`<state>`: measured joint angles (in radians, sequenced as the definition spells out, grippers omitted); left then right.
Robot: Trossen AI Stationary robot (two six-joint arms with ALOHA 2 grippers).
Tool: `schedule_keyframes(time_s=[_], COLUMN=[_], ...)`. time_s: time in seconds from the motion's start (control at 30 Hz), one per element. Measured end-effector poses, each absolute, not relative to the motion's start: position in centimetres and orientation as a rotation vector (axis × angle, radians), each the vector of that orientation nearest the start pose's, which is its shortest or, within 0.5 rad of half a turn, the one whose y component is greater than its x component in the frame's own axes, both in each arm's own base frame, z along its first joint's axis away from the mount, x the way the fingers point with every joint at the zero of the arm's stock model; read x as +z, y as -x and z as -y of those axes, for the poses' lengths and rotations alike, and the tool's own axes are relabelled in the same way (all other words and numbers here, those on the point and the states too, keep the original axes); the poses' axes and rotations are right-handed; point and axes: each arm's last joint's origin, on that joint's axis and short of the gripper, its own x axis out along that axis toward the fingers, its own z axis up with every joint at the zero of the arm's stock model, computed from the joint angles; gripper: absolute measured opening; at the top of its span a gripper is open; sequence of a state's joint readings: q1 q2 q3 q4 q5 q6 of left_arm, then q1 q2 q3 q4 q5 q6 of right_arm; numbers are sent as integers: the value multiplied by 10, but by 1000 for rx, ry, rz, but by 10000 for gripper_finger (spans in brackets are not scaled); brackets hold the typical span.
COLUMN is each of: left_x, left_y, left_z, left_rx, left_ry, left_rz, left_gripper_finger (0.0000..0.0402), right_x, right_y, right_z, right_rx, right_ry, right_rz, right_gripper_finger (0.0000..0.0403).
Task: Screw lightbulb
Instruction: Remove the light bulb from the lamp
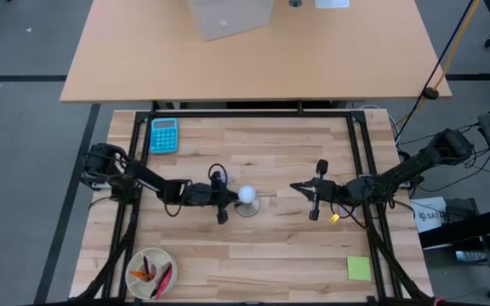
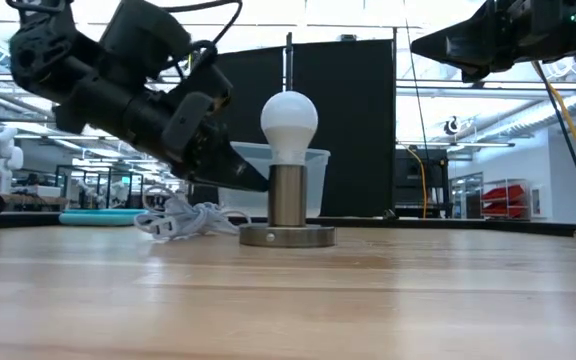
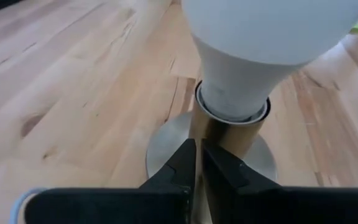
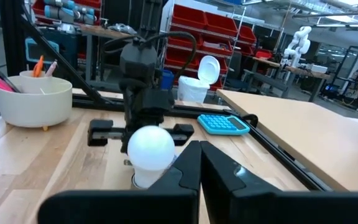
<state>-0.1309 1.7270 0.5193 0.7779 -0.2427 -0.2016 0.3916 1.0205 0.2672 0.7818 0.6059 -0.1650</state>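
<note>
A pale wooden table carries a grey socket disc at its middle, a blue calculator near the far left corner, a white bowl of pens front left, and a green sticky note front right.

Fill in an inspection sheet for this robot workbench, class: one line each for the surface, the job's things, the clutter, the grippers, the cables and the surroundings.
Surface: wooden slat table, inside a dark frame.
Job's things: lightbulb stands upright in the metal socket on its round base, mid-table.
Clutter: blue calculator at the far left; bowl of pens at the near left; green sticky note at the near right.
Grippers: left gripper nearly shut, right beside the socket below the bulb, not holding it; right gripper shut, empty, raised off to the right.
Cables: white coiled cable on the table behind the socket.
Surroundings: another table beyond; workshop with red bins.
</note>
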Motion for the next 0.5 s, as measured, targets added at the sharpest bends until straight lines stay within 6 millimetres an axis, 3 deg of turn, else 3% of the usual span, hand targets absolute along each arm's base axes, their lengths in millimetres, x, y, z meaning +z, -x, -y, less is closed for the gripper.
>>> schedule_keyframes(time_s=[0.27,0.5], left_x=[99,96], left_y=[-320,-338], left_z=[28,30], left_rx=[129,127], left_ry=[121,119], left_rz=[-455,-439], left_gripper_finger=[27,27], right_x=[210,236], right_y=[-187,-201], right_z=[-59,-64], right_rx=[-217,-257], right_ry=[132,119], right_rz=[4,-88], right_gripper_finger=[0,12])
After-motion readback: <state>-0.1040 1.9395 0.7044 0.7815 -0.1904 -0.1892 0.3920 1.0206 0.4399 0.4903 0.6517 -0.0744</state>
